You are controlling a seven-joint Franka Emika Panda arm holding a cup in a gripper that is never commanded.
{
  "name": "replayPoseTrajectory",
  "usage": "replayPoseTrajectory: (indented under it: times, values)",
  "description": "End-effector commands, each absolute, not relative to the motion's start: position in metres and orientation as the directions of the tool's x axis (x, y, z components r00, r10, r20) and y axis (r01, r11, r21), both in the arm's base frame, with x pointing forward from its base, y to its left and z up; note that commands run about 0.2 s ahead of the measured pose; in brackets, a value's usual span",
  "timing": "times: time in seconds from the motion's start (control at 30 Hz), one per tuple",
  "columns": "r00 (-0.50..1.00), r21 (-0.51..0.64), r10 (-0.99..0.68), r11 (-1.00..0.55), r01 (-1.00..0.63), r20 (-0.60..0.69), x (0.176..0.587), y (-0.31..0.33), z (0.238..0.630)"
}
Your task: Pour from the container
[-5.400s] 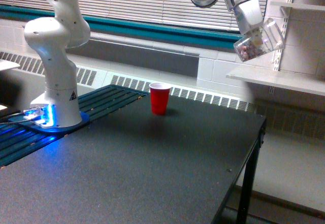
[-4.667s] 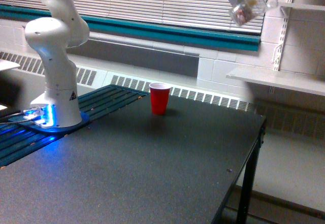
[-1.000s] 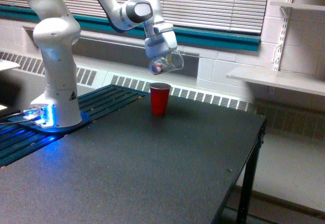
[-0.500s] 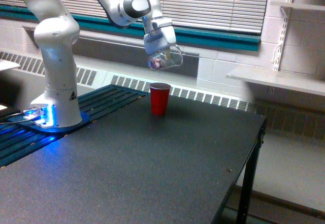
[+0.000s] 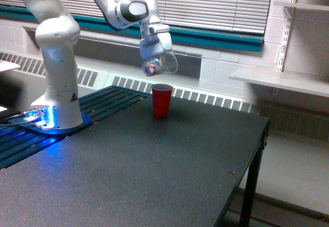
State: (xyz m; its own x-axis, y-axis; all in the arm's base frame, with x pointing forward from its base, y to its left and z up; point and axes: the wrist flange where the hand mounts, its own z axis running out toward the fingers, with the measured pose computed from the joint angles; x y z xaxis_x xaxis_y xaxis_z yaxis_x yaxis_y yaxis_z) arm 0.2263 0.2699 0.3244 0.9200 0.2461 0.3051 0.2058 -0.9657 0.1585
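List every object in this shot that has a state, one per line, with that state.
Gripper: shut on the clear container, held in the air.
Clear container: tilted, above and slightly to the exterior view's left of the red cup, brownish-pink pieces inside.
Red cup: upright on the table, open top, contents not visible.
Robot base light: glowing blue.

The tool's (image 5: 154, 57) fingers are too small and blurred to separate from the container (image 5: 158, 64), whose pieces show only as a dark smear; the arm's (image 5: 54, 47) upper links and the surface's (image 5: 154, 175) near end are cut off by the frame
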Motion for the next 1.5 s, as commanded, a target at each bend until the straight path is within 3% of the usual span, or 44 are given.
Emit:
replayPoseTrajectory:
  times: [0.03,1.03,1.5]
  values:
    - [0.921,0.158,0.243,-0.966,0.203,0.304,0.238,0.265,0.332]
    - [0.912,0.193,0.305,-0.946,0.258,0.273,0.243,0.299,0.337]
    - [0.909,0.215,0.344,-0.931,0.296,0.236,0.224,0.31,0.327]
